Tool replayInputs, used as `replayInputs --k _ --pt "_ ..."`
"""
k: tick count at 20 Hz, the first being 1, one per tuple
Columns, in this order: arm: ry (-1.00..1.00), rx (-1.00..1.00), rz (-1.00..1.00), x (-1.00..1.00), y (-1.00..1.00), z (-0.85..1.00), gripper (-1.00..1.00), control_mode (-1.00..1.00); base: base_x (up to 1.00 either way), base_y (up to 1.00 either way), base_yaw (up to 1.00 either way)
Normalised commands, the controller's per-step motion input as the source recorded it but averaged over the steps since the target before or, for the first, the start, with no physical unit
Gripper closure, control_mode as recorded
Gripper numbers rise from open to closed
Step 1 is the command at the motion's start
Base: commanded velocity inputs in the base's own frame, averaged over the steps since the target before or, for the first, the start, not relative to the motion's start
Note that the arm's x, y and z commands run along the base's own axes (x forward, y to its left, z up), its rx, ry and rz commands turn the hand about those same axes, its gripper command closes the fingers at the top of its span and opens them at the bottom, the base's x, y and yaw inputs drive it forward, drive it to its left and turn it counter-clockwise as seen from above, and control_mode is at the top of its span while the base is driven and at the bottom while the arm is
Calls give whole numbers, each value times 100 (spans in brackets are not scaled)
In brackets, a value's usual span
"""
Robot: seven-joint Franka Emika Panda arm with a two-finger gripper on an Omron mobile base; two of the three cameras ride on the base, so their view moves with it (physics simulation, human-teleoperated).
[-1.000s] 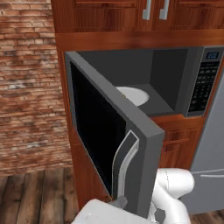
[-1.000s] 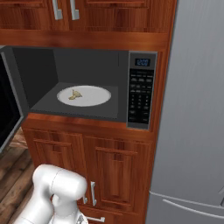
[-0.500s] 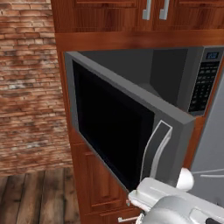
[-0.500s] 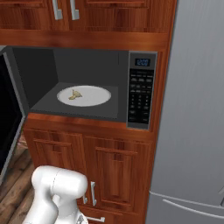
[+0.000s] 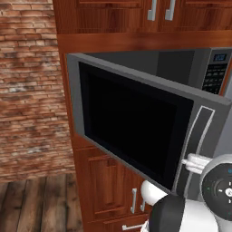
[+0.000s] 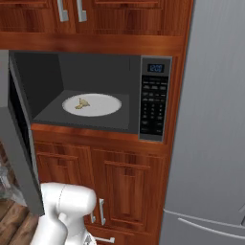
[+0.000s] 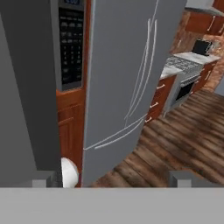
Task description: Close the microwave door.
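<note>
microwave door (image 5: 136,131): part open, hinged at left, free handle edge near and right. gripper (image 7: 113,179): fingers well apart, holding nothing, beside that edge. microwave (image 6: 91,91) cavity lies beyond, far side.

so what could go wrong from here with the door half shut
1. The microwave door stands well short of the microwave, so a push ending now would likely leave it ajar.
2. The arm presses near the door's silver handle; it could slide off that free edge.
3. The fridge stands right beside the keypad, leaving little swing room.
</note>
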Motion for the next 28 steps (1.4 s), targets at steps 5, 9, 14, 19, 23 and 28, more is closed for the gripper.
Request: replayInputs --k 5,9,14,19,23,28 --pt "18 10 19 80 -96 -1 -100 -100 0 0 0" --pt "11 13 37 99 -89 -17 -100 -100 0 0 0" --pt "2 15 44 100 -67 -23 -100 -100 0 0 0" --pt "-1 19 43 100 -42 -24 -100 -100 0 0 0" --pt "-13 23 40 100 -17 -25 -100 -100 0 0 0" --pt "-19 25 38 100 0 -17 -100 -100 0 0 0"
